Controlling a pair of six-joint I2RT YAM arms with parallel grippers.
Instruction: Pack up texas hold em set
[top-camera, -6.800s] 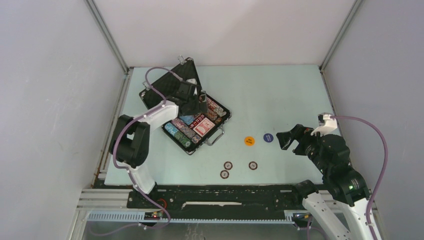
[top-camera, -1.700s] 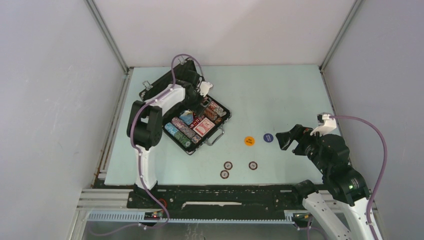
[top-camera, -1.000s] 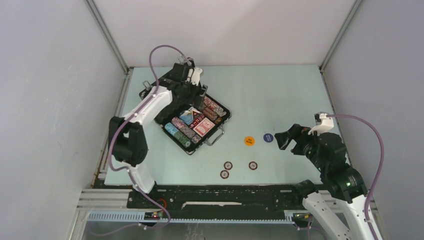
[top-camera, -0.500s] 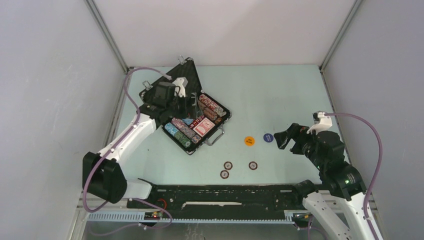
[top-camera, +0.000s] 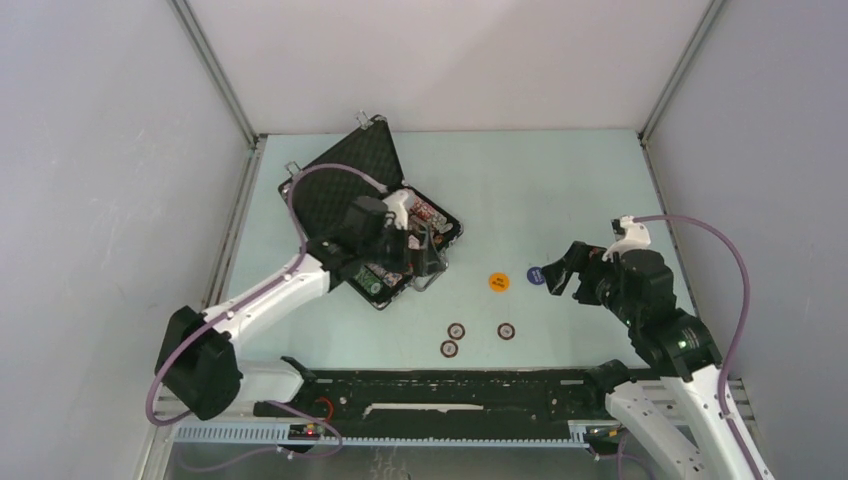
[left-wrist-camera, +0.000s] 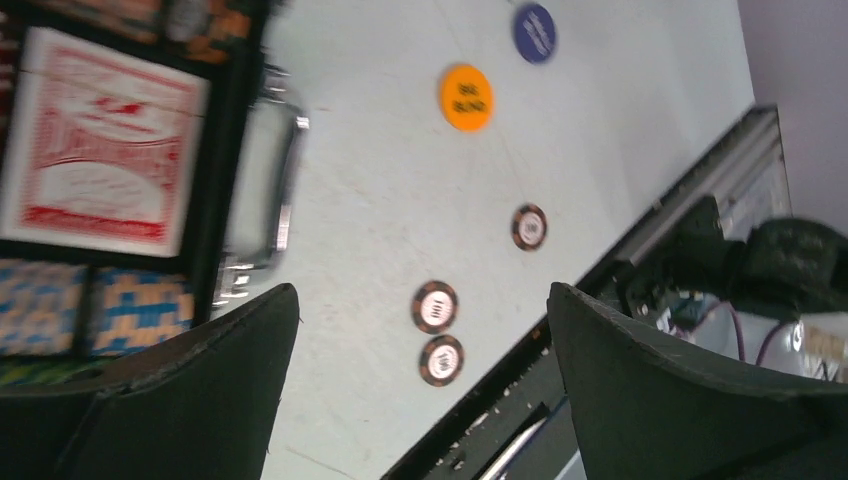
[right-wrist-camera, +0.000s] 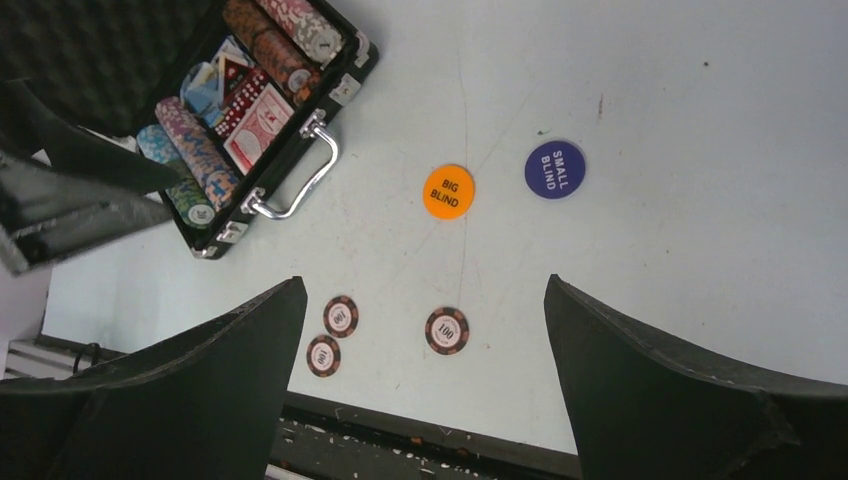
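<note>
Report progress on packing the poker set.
Done: rows of multicoloured chips and the red card deck sit in the open black foam-lined briefcase. In hand: nothing; left gripper and right gripper open, empty. Left: orange round button, blue round button, three loose brown chips, then closing it.

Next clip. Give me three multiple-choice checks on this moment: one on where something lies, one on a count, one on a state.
1. Where does the orange button lie?
A. inside the case
B. on the table, between the case and the blue button
C. stacked on a chip

2. How many loose chips lie on the table?
A. one
B. five
C. three

3. The case lid is:
A. open
B. shut and latched
C. taken off and laid apart

Answers: 1 B, it sits on bare table with the case on one side and the blue button on the other. 2 C, two lie close together and one apart, near the front edge. 3 A, the lid is swung back and the inside of the case shows.
</note>
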